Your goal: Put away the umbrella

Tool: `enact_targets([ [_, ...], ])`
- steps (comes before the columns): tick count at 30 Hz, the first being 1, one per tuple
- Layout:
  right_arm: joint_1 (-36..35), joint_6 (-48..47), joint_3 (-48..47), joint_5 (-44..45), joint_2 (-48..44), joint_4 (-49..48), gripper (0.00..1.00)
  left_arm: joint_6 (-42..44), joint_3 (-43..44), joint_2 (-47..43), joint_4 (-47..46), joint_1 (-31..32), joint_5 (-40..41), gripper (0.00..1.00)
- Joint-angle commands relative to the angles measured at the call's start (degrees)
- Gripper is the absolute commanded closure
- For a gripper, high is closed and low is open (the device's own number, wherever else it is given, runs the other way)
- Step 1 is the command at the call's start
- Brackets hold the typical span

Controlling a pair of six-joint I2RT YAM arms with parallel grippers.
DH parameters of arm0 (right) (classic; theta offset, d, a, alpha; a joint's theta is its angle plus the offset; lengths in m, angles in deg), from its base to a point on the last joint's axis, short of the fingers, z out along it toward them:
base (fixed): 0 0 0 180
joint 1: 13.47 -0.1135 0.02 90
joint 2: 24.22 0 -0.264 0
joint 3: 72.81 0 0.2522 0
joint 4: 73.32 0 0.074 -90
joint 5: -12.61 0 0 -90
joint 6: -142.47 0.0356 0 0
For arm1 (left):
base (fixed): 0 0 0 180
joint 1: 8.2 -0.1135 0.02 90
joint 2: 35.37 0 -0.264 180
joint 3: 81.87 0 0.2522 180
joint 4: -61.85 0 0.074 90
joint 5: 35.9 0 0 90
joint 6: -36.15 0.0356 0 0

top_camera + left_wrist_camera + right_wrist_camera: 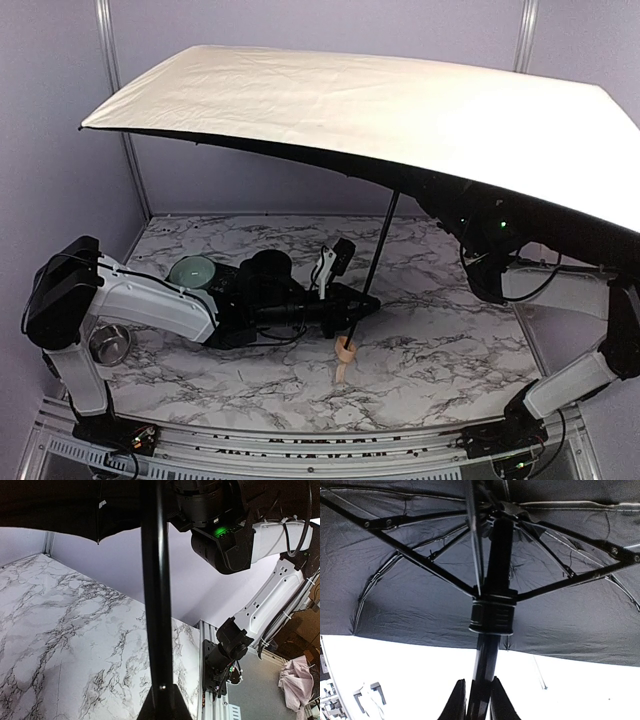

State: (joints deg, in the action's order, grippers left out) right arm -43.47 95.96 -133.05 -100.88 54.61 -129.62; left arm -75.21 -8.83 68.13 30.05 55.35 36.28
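Top external view: the umbrella stands fully open over the marbled surface, cream canopy up, its thin shaft slanting down to the tan handle close to the surface. My left tool is clamped on the shaft low down, near the handle — I judge that anchors it while the top is worked. My right tool is up under the black lining, closed against the shaft just below the runner — placed, I'd say, to draw the runner down and fold the ribs. No brand or writing is legible. A small white tag on the lining is too small to read.
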Motion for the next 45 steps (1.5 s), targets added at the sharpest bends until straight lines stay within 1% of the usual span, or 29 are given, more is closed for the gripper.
enact_targets([
  [1, 0.41, -2.6, 0.28, 0.84, 0.28, 0.07, 1.0, 4.52, 0.8, -4.0, -7.71, 1.08, -1.31, 1.0],
  [4, 0.42, -2.38, 0.42, 0.51, 0.35, -1.04, 1.0, 3.91, 0.93, -3.7, -7.7, 1.05, -2.62, 0.99],
  [5, 0.4, -2.36, 0.42, 0.32, 0.4, -1.49, 1.0, 3.48, 1.18, -3.32, -7.7, 1.01, -2.91, 0.92],
  [7, -0.03, -2.86, 0.41, -0.09, 0.53, -2.67, 1.0, 2.01, 2.07, -2.48, -7.7, 0.62, -3.55, 0.84],
  [9, -0.55, -4.34, 0.45, 0.12, 0.17, -2.33, 1.0, -0.17, 3.68, -1.45, -7.74, 0.15, -4.31, 0.73],
  [11, -0.72, -5.22, 0.41, 0.14, -0.27, -1.68, 1.0, -1.71, 5.27, -0.6, -7.68, -0.37, -5.41, 0.68],
  [13, -0.75, -5.84, 0.4, -0.23, -0.63, -1.57, 1.0, -2.53, 6.45, 0.03, -7.62, -0.88, -6.58, 0.68],
  [14, -0.73, -6.45, 0.3, -0.51, -0.73, -1.53, 1.0, -3.01, 6.86, 0.23, -7.56, -1.08, -6.95, 0.68],
  [16, -0.72, -6.96, 0.21, -1.03, -0.78, -1.38, 1.0, -3.69, 7.49, 0.74, -7.46, -1.38, -7.67, 0.75],
  [19, -0.7, -7.59, -0.06, -2.01, -0.7, -0.88, 1.0, -4.58, 7.92, 1.17, -7.44, -1.68, -8.1, 0.99],
  [23, -0.61, -7.05, 0.24, -1.6, -0.37, -2.72, 1.0, -4.79, 7.79, 1.43, -7.52, -1.65, -7.85, 1.0],
  [26, -0.11, -6.17, 0.09, 0.57, 0.11, -4.97, 0.87, -4.17, 7.37, 1.38, -8.1, -1.65, -7.56, 1.0],
  [29, 0.42, -3.73, -0.13, 3.44, 1.18, -7.32, 0.78, -2.9, 7.08, 1.34, -8.14, -1.58, -6.78, 1.0],
  [36, 1.15, 3.93, -4.04, 3.08, 5.98, -12.74, 0.68, -2.52, 6.92, 1.41, -8.14, -1.47, -6.24, 1.0],
  [41, 1.26, 5.16, -4.1, 6.12, 6.63, -13.57, 0.54, -1.71, 6.12, 1.17, -8.21, -1.46, -5.33, 1.0],
  [45, 1.21, 5.54, -3.86, 7.9, 6.65, -13.82, 0.49, 0.2, 5.6, 1.17, -8.14, -0.99, -3.89, 1.0],
])
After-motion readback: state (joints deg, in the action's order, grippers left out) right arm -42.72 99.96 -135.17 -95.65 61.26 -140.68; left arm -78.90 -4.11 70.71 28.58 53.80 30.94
